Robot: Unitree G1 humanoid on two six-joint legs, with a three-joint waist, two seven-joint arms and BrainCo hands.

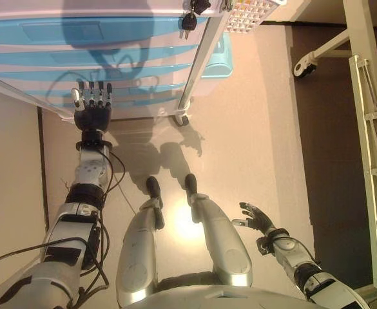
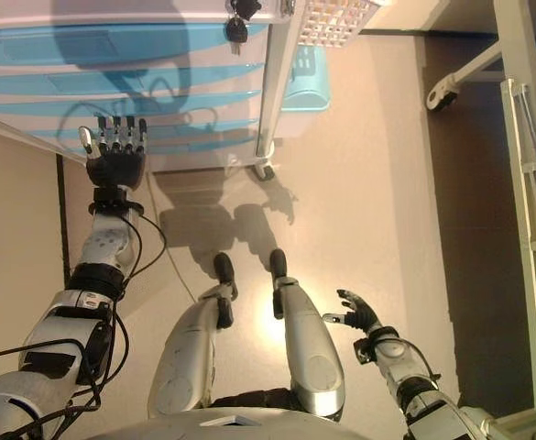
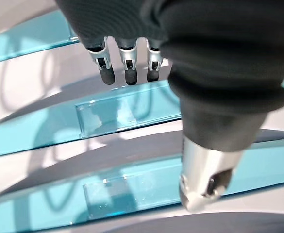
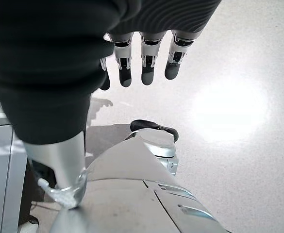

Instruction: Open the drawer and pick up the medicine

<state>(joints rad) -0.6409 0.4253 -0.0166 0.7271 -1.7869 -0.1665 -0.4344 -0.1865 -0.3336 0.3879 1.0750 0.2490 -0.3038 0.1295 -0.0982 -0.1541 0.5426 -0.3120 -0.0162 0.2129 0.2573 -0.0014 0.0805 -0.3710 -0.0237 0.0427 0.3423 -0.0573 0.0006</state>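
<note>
A white drawer cabinet (image 1: 59, 64) with pale blue drawer fronts stands ahead, all drawers closed. My left hand (image 1: 93, 111) reaches up to its lower drawers, fingers straight and open, tips just in front of a blue drawer front. In the left wrist view the fingers (image 3: 127, 63) hover over a clear blue handle recess (image 3: 127, 116), holding nothing. My right hand (image 1: 258, 219) hangs low at my right side, relaxed and open, over bare floor. No medicine shows in any view.
Keys (image 1: 189, 20) hang from the cabinet's top right corner. The cabinet rests on a castor (image 1: 182, 119). A white perforated basket (image 1: 252, 11) sits beside it, and a white metal frame (image 1: 372, 141) with a wheel (image 1: 302, 67) stands at the right.
</note>
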